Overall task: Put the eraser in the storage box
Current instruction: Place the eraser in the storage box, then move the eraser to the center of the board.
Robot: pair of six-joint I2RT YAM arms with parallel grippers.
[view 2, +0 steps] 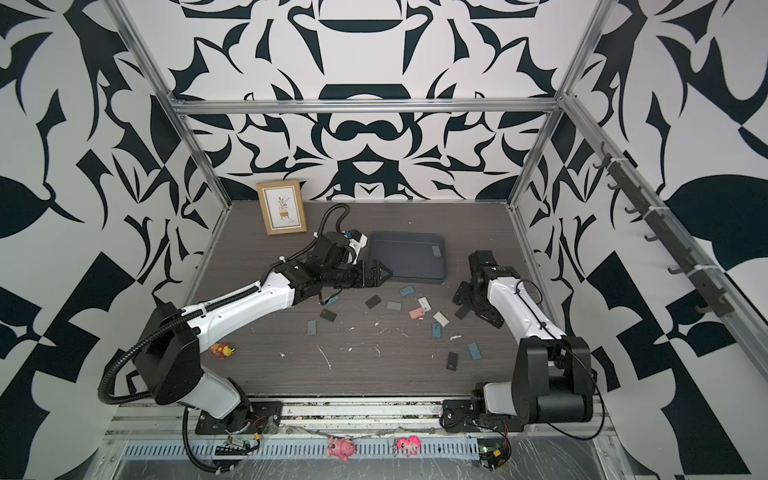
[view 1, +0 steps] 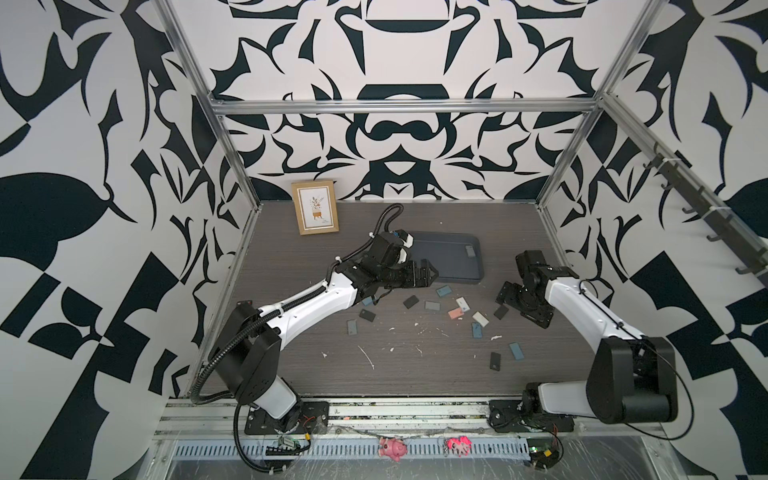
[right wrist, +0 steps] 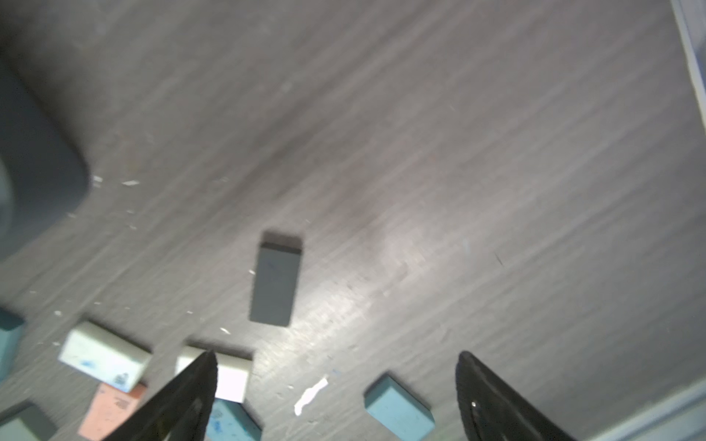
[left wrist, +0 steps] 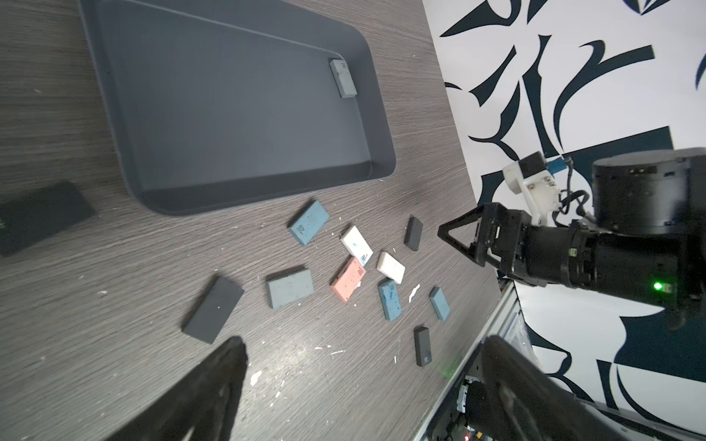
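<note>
Eraser [left wrist: 343,78] — grey block with a paler, printed end — flat on the floor of the storage box [left wrist: 244,191], close by one short wall and near a corner. In both top views it is no more than a small pale slab [view 1: 470,251] [view 2: 436,250] at the end of the storage box [view 1: 440,259] [view 2: 403,259] toward the right arm. Print visible in the left wrist view alone. From the right wrist view, just a blurred outer corner of the box [right wrist: 42,179], nothing of its inside.

Box itself dark slate, round-cornered, low-rimmed. Just outside its near long wall, on the wood-grain table [view 1: 291,374], a scatter of loose erasers [left wrist: 290,288]: blue [left wrist: 308,222], white [left wrist: 356,244], pink [left wrist: 348,278], several dark. White crumbs among them.

Left gripper [view 1: 434,274] at the near left corner of the box, held off the table. From above it looks like a closed wedge, yet in its own wrist view the fingers [left wrist: 206,389] are spread wide with nothing between. Right gripper [right wrist: 336,355] likewise wide and empty, close above the table to the right of the box. A dark eraser [right wrist: 276,284] lies flat just ahead of its tips, untouched, and the same one [view 1: 501,311] sits right beside that gripper from above.

In a top view only: small red-and-yellow toy [view 2: 222,350] by the left arm — not in either wrist view. Framed picture [view 1: 314,207] at the back wall, well apart from the box.
</note>
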